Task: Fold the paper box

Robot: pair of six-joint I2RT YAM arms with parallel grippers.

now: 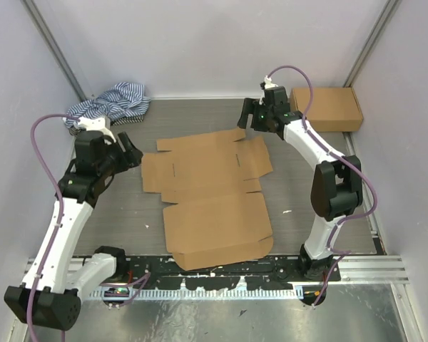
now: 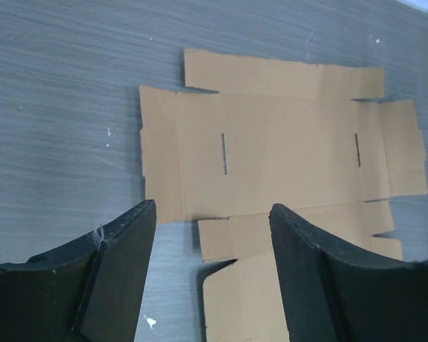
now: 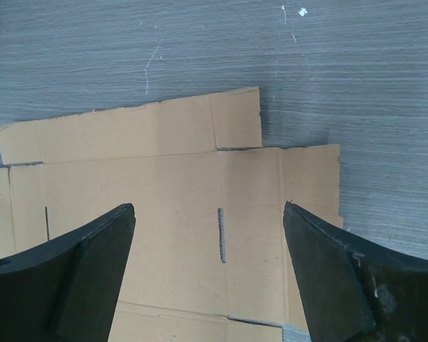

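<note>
Grey table (image 1: 121,214): paper box (image 1: 210,196) flat (edges unobstructed), claws clear.

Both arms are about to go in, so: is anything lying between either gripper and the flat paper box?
Nothing visible. The paper box lies flat; the open left gripper and open right gripper face it across bare table. The striped cloth and second box sit apart at the far corners.

The top camera is looking steeply down from above the six o'clock edge of the grey wood-grain table (image 1: 121,214), taking in everything. Both wrist cameras are hovering close, facing downward. All three are sharing the slotted far panel of the flat brown corrugated cardboard mailer (image 1: 207,167), the left viewing from nine o'clock, the right from one o'clock.
</note>
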